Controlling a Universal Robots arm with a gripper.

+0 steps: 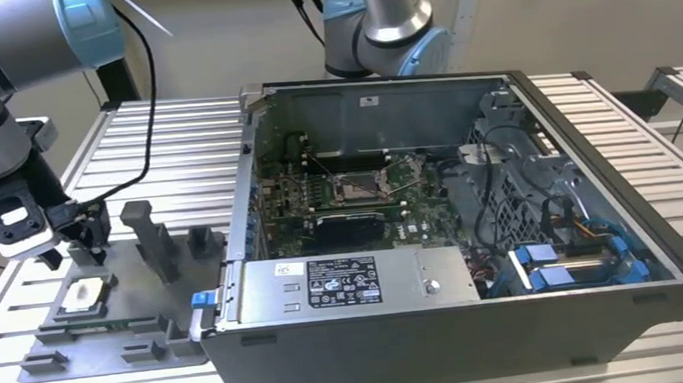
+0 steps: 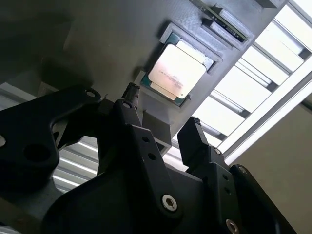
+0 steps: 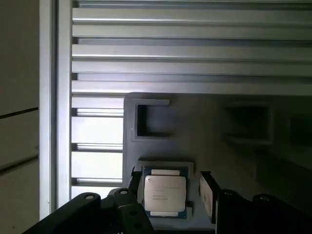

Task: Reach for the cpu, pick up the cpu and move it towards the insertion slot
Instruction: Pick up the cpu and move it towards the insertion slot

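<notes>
Gripper (image 2: 163,108) released, jaws spread, hovering above cpu (image 3: 165,193). Cpu flat in grey tray (image 1: 103,359) recess, well apart from insertion slot (image 1: 359,186). Advice: straddle opposite edges squarely, descend vertical, clamp lightly.

Pale silver, green-edged cpu (image 3: 165,194) in grey tray (image 3: 204,122). The hand (image 2: 163,109) is black, the table (image 3: 195,48) ribbed silver.

Open computer case (image 1: 446,345) on slatted metal table (image 1: 196,138); grey fixture tray (image 1: 91,363) beside it, at exterior view's left.
</notes>
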